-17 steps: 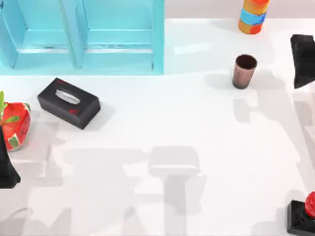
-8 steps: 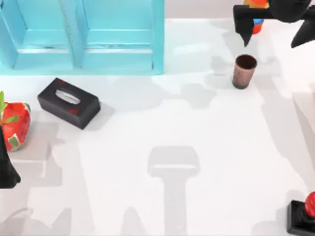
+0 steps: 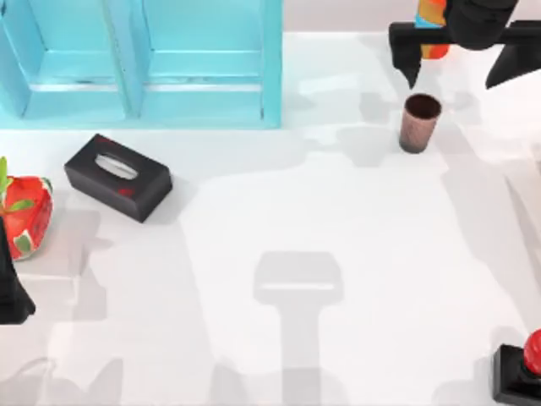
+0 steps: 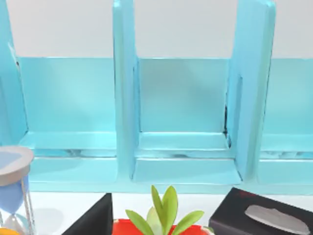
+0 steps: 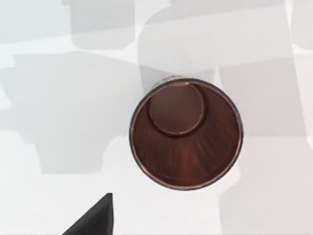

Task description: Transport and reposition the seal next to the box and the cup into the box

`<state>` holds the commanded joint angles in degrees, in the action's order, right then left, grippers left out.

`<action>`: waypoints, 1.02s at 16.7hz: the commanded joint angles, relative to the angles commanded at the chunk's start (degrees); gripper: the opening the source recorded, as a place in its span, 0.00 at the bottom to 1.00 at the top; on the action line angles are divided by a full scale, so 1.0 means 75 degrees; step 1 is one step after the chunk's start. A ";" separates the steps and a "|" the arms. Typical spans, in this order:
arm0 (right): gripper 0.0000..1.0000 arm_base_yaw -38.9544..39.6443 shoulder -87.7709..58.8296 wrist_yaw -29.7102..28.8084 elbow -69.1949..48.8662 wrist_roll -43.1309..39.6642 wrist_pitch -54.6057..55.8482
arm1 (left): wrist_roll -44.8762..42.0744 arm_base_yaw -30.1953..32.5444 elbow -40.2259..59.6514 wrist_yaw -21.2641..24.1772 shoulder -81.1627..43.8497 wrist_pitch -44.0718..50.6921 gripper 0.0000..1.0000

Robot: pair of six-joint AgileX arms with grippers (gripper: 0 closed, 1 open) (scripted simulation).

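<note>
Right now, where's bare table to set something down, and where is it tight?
Widest free patch: the table middle, bordered by the tissue box, the cup and the seal. Also free: the strip between the blue box and the cup. Crowded: far right corner, where the right end effector hovers above the cup by the striped can; left edge, strawberry object beside the parked left arm.

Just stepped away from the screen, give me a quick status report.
Right gripper open above the cup. Left gripper parked at table's left edge. Cup upright on table; seal at near right corner. Nothing in the way.
</note>
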<state>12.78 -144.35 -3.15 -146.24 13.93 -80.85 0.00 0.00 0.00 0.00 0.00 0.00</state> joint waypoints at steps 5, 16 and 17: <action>1.00 0.0006 -0.0056 -0.0004 0.0444 0.0010 0.0499 | 0.0000 0.0000 0.0000 0.0000 0.0000 0.0000 1.00; 1.00 -0.0049 -0.0306 0.0005 0.1824 -0.0046 0.2131 | 0.0000 0.0000 0.0000 0.0000 0.0000 0.0000 1.00; 0.92 -0.0049 -0.0306 0.0005 0.1824 -0.0046 0.2131 | 0.0000 0.0000 0.0000 0.0000 0.0000 0.0000 1.00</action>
<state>12.41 -146.64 -3.11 -132.56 13.58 -64.86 0.00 0.00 0.00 0.00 0.00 0.00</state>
